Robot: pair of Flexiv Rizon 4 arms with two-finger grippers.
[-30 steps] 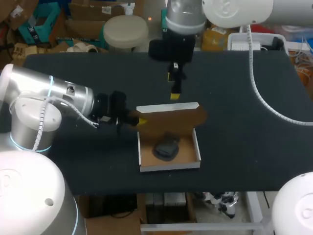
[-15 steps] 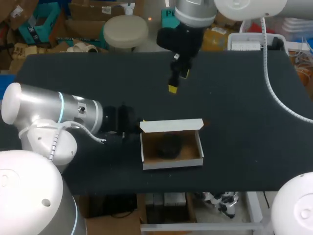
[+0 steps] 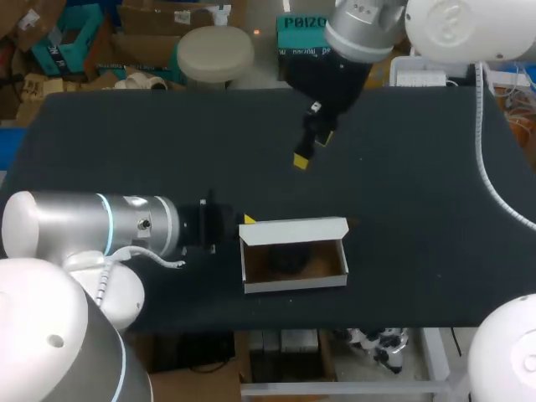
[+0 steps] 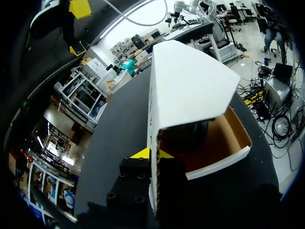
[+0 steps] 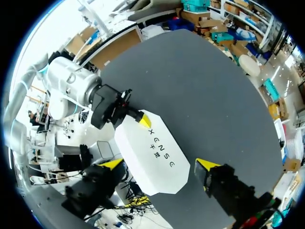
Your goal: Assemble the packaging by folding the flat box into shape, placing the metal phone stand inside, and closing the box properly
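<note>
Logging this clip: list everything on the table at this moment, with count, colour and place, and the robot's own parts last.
table: one, black, under everything.
box: one, white outside, brown inside, near the table's front edge, about the middle.
lid: one, white, hinged on the box's far side, raised and tilted over the opening.
stand: one, dark, inside the box, mostly hidden under the lid.
left end effector: one, black with yellow tips, at the box's left far corner, clamped on the lid's edge.
right end effector: one, black with yellow tips, open, up over the table beyond the box, holding nothing.
</note>
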